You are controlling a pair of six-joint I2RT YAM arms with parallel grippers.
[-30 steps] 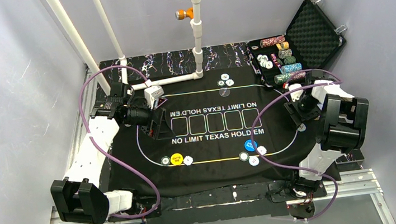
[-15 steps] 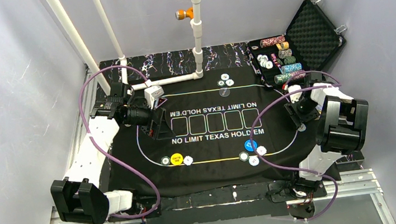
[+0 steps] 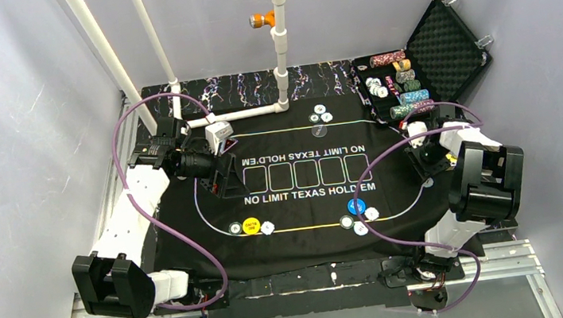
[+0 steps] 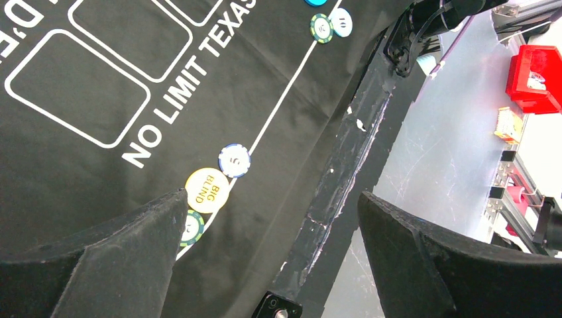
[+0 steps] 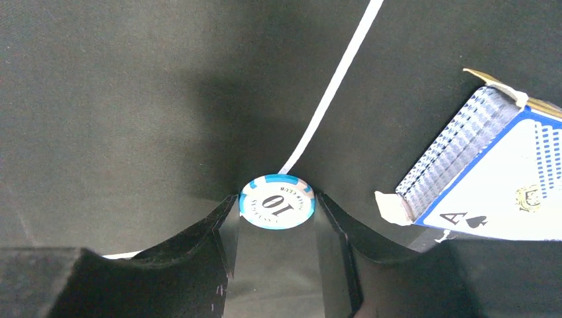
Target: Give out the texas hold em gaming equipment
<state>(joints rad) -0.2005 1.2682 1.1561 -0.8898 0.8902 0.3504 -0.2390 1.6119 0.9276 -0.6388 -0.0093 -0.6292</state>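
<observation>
A white poker chip with light-blue edge marks and a "10" lies on the black mat's white line. My right gripper is shut on it, a finger against each side. An open card box, with blue-patterned card backs showing, lies just to its right. My left gripper hangs open and empty over the mat's left side. Below it lie the yellow "BIG BLIND" button, a white chip and a green chip. The blue button sits near the front line with white and green chips.
The black foam-lined case stands open at the back right, with several chip stacks inside. More chips lie at the mat's far edge. A white pipe frame rises at the back. Purple cables loop over both arms.
My right gripper's jaws have narrowed onto the chip, and the right arm has shifted slightly toward the front. The left arm has not moved.
</observation>
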